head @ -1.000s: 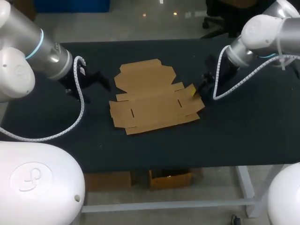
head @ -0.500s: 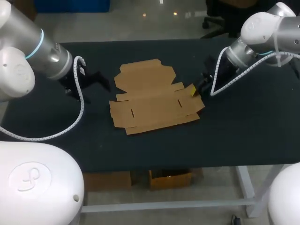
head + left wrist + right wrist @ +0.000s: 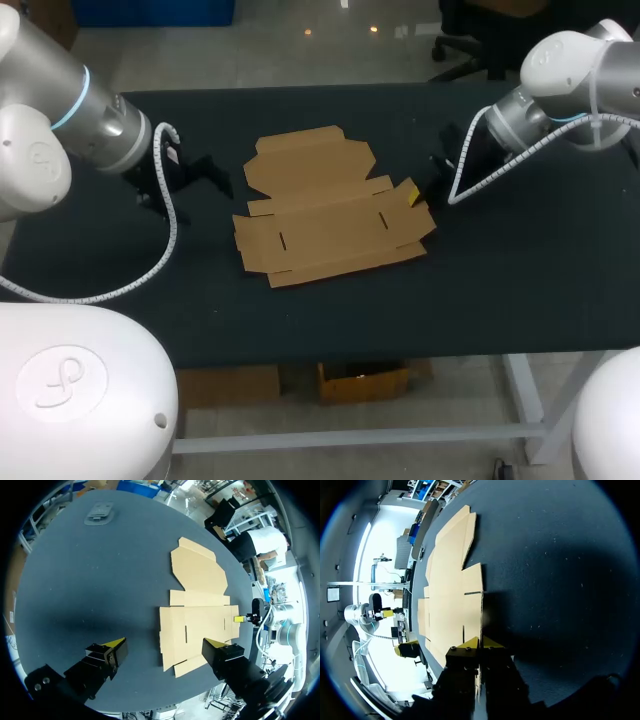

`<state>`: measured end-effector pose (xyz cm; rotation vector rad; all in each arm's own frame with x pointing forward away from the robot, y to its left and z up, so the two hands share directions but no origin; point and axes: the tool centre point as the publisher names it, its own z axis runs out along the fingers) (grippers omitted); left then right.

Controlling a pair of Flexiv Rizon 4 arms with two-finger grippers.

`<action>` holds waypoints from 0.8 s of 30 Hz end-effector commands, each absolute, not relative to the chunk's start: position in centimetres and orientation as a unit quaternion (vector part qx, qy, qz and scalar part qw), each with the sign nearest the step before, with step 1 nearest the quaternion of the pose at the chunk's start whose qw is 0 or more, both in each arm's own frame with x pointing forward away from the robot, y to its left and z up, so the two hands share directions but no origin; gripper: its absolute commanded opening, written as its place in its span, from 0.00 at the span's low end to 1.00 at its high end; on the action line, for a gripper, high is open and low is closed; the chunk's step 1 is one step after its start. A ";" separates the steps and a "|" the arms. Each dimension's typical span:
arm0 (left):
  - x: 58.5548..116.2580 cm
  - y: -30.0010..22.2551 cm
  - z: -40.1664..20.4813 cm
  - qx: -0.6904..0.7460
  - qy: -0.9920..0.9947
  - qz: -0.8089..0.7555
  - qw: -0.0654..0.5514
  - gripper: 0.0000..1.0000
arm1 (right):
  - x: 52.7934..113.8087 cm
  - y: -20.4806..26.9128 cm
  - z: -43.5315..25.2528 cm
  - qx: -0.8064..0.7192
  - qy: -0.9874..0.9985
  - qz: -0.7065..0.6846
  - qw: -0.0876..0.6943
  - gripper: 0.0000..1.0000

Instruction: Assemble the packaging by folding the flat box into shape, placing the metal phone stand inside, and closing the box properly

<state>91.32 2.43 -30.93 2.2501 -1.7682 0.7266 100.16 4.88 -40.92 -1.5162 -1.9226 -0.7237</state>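
**Head view.**
- Tabletop (image 3: 300, 320): dark, carrying the items below.
- Flat box (image 3: 330, 205): brown cardboard, unfolded, lying near the middle of the tabletop. Its lid panel pointed away from the robot, and its right-hand flap was tipped up a little off the surface.
- Left arm (image 3: 90, 120): came in from the left. The left gripper (image 3: 205, 172) was held well above the tabletop, beside the box's left edge and apart from it.
- Right arm (image 3: 560, 95): came in from the right. The right gripper (image 3: 414, 194) was at the box's right flap, with one yellow tip showing against the cardboard.

**Left wrist view.**
- Left gripper (image 3: 164, 647): released, its two yellow-tipped fingers spread wide with nothing between them.
- Flat box (image 3: 197, 612): lay ahead of the gripper, untouched by it.
- Right gripper (image 3: 246, 618): was at the box's far edge.
- Metal phone stand (image 3: 100, 513): grey, resting on the tabletop (image 3: 100, 580) well apart from the box, near the table's far edge.

**Right wrist view.**
- Right gripper (image 3: 481, 644): clenched, with the yellow tips drawn close together and the edge of the flat box (image 3: 450, 590) pinched between them.
- Remainder of the box: stretched flat ahead of the fingers across the tabletop (image 3: 545, 580).
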 end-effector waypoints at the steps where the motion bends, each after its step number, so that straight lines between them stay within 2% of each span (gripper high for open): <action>1: 91.0 2.5 -30.8 0.760 -0.595 0.245 0.092 1.00 | 99.3 4.7 -40.6 -0.570 -0.716 -0.282 0.287 0.00; 24: 89.7 2.3 -31.0 0.755 -0.596 0.252 0.103 1.00 | 93.0 3.2 -38.7 -0.596 -0.677 -0.343 0.264 0.00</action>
